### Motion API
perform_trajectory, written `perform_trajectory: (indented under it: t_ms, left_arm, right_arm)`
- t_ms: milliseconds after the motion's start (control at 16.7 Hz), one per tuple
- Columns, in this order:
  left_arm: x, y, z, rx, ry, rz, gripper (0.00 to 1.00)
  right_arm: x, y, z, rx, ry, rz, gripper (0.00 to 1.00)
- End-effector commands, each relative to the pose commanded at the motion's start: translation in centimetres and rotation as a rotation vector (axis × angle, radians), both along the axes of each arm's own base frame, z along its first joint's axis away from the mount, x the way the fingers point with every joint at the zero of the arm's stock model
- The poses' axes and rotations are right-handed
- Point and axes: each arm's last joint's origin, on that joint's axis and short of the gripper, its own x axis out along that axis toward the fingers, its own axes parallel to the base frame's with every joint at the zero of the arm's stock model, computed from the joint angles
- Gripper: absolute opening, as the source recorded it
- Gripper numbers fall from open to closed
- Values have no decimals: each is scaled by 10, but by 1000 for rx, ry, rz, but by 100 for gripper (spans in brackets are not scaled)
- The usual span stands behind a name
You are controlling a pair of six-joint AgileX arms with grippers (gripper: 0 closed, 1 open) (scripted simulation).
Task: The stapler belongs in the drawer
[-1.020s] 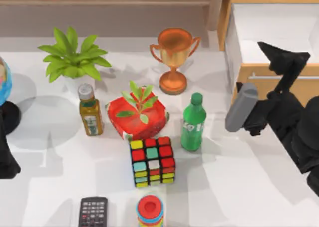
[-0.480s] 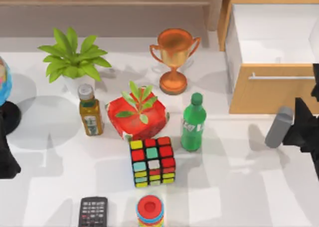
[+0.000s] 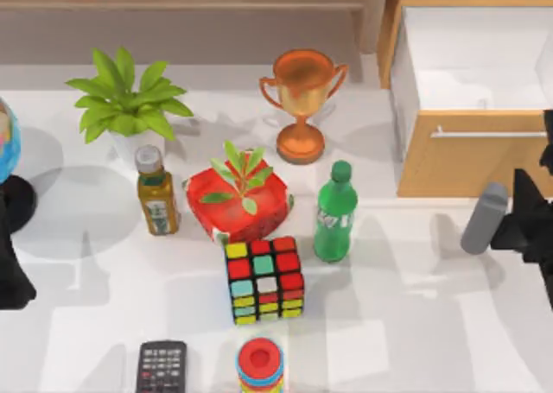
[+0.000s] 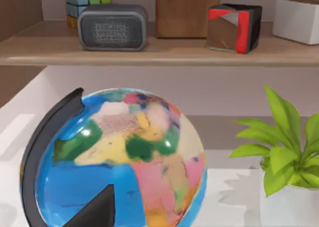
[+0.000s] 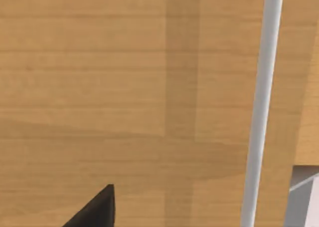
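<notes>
Now | right gripper [image 3: 511, 225] grips no stapler | before open drawer [image 3: 471, 155]

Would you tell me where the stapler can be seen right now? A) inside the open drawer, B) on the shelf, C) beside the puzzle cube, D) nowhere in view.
D: the stapler is nowhere in view.

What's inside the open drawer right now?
The drawer shows only its bare white inside; no stapler shows outside, below its front or at the right claw. The far right part is cut off.
</notes>
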Motion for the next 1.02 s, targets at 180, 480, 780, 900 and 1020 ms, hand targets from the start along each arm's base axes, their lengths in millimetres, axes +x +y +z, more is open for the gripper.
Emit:
perform_trajectory:
  t_ms: [180,480,780,900,1020]
  left_arm:
    - [0,0,0,0,0,0,100]
    - [0,0,0,0,0,0,100]
    - [0,0,0,0,0,0,100]
    - [0,0,0,0,0,0,100]
    - [0,0,0,0,0,0,100]
  right_arm:
    - [14,-1,0,0,-1,-1,100]
    - [20,-1,0,0,-1,-1,100]
    - [20,-1,0,0,-1,-1,62]
    - [20,-1,0,0,-1,-1,47]
    - [20,-1,0,0,-1,-1,32]
